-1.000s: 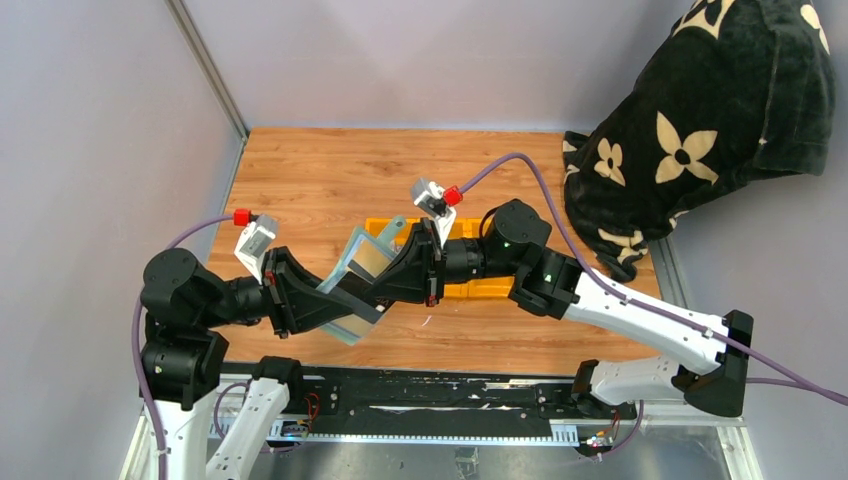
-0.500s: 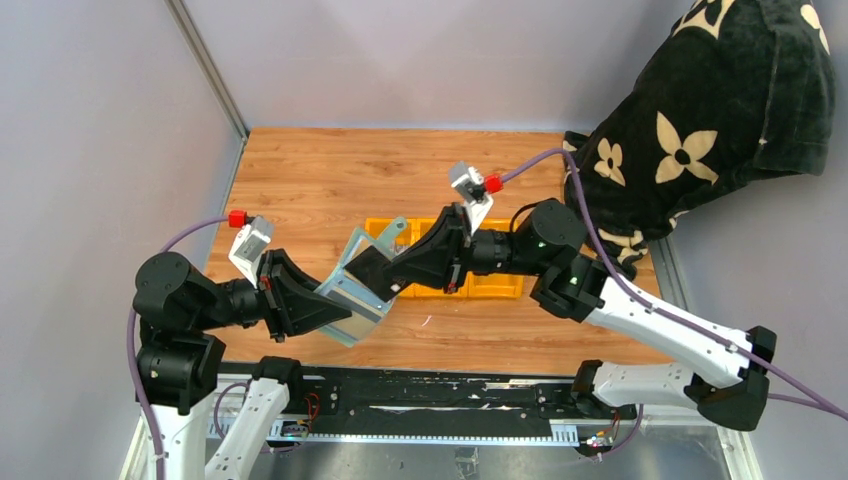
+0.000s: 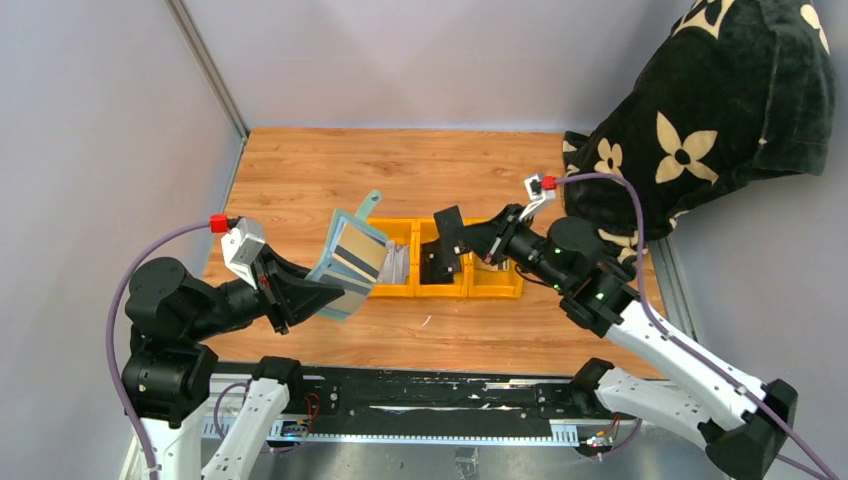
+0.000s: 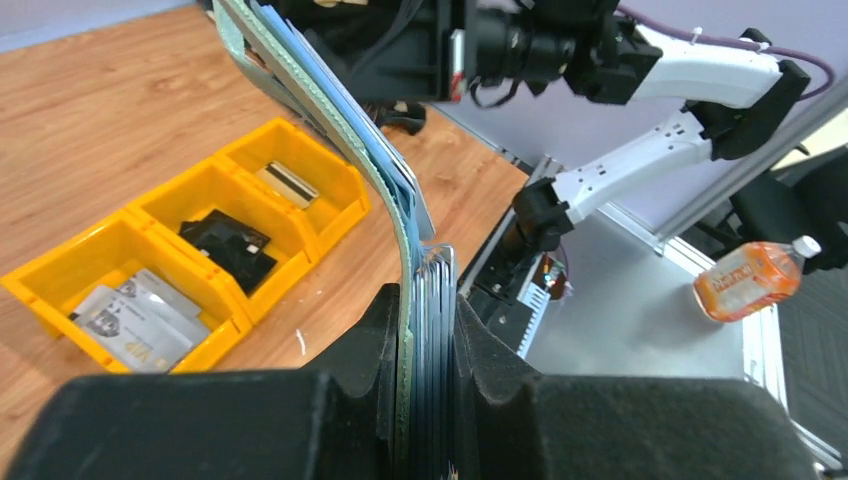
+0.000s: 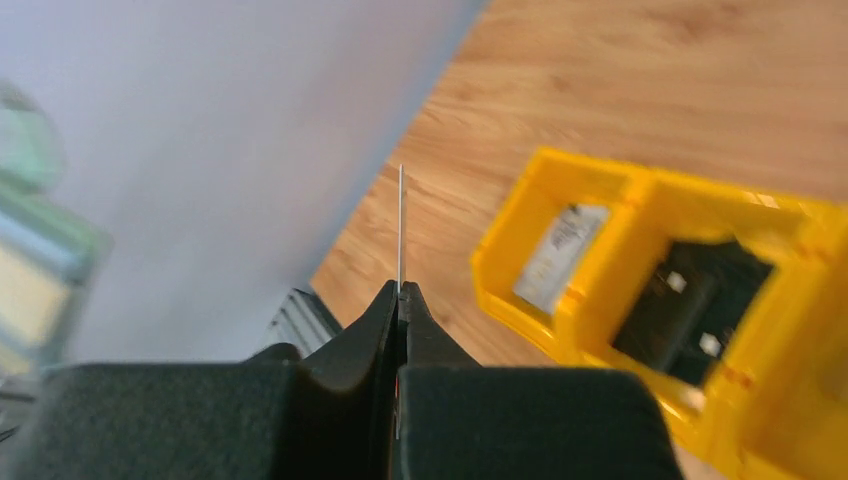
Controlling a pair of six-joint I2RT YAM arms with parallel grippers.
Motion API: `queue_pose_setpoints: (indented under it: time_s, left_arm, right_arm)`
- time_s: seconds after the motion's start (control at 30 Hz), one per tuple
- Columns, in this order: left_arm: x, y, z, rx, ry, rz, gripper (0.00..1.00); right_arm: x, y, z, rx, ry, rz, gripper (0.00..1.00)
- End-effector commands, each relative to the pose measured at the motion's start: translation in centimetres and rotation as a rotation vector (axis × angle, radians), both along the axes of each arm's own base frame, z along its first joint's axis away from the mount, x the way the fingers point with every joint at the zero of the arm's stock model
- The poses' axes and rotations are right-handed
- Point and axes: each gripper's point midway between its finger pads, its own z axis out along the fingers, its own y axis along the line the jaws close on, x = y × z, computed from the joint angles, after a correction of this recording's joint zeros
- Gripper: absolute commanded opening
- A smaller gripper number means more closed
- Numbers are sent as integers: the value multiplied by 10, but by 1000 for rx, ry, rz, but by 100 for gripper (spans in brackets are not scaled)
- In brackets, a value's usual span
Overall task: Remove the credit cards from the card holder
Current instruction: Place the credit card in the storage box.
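Note:
My left gripper (image 3: pixel 318 289) is shut on the lower edge of the sage-green card holder (image 3: pixel 347 262) and holds it open and tilted above the table, left of the bin. Striped cards show inside it. In the left wrist view the holder (image 4: pixel 400 215) stands edge-on between the shut jaws of my left gripper (image 4: pixel 428 312), with several card edges in it. My right gripper (image 3: pixel 472 243) is shut on one thin dark card (image 3: pixel 446 238) above the bin's middle compartment. The right wrist view shows that card (image 5: pixel 401 225) edge-on in my right gripper (image 5: pixel 400 296).
A yellow three-compartment bin (image 3: pixel 442 292) lies mid-table. Grey cards (image 4: pixel 135 318) lie in one end compartment, black pieces (image 4: pixel 228 245) in the middle, one card (image 4: pixel 286 181) in the other end. A black flower-patterned cloth (image 3: pixel 700 110) hangs at the back right.
My right gripper has drawn a dark card out of the holder and carried it right, over the bin. My left gripper has barely moved with the holder.

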Motion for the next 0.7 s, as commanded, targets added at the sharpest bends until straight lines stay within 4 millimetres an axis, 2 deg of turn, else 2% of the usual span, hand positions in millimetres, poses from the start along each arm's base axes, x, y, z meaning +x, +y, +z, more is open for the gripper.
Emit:
queue_pose_setpoints:
  time_s: [0.0,0.13,0.33,0.47,0.67]
  left_arm:
    - [4,6,9,12,-70,63,3]
    - [0,5,11,6,-69,51,3]
    - [-3,4,12,2,-68,33,3]
    - [-2,4,11,-4,-61,37,3]
    - [-4,2,16,-33,-64,27,3]
  right_arm:
    - [40,-16,-102,-143,253,-238,0]
    - [57,-10,-149,-221,359,-311,0]
    - [78,-4,-191,-297,438,-426,0]
    - [87,3,-218,-346,487,-496,0]
    - [96,27,-243,-337,510,-524,0]
